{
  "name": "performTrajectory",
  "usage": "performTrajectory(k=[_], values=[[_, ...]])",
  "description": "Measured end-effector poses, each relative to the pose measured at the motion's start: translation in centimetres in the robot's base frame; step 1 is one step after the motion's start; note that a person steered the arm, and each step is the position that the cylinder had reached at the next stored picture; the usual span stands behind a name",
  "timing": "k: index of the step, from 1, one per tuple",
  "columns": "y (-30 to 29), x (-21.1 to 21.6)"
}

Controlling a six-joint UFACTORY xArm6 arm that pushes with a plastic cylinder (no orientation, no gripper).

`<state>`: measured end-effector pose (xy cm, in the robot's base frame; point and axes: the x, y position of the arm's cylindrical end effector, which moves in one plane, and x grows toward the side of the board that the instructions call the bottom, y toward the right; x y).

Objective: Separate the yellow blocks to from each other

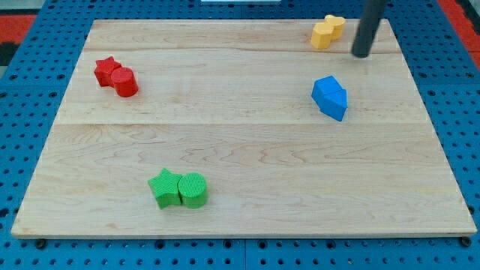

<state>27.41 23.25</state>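
Two yellow blocks touch each other at the view's top right: one (322, 35) lower left, the other (335, 25) upper right; their shapes are hard to make out. My tip (361, 54) rests on the board just right of and slightly below the yellow pair, a small gap apart from them.
A blue block (330, 97), or two pressed together, lies below the tip. A red star (107, 70) touches a red cylinder (125, 82) at the left. A green star (164, 187) touches a green cylinder (193, 190) at the bottom. The wooden board (247, 150) lies on blue pegboard.
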Motion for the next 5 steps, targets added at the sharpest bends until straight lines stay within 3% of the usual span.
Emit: performTrajectory(k=[1, 3, 4, 5], values=[[1.2, -2.6], [-4.0, -7.7], [-8.6, -4.1], [-8.7, -2.8]])
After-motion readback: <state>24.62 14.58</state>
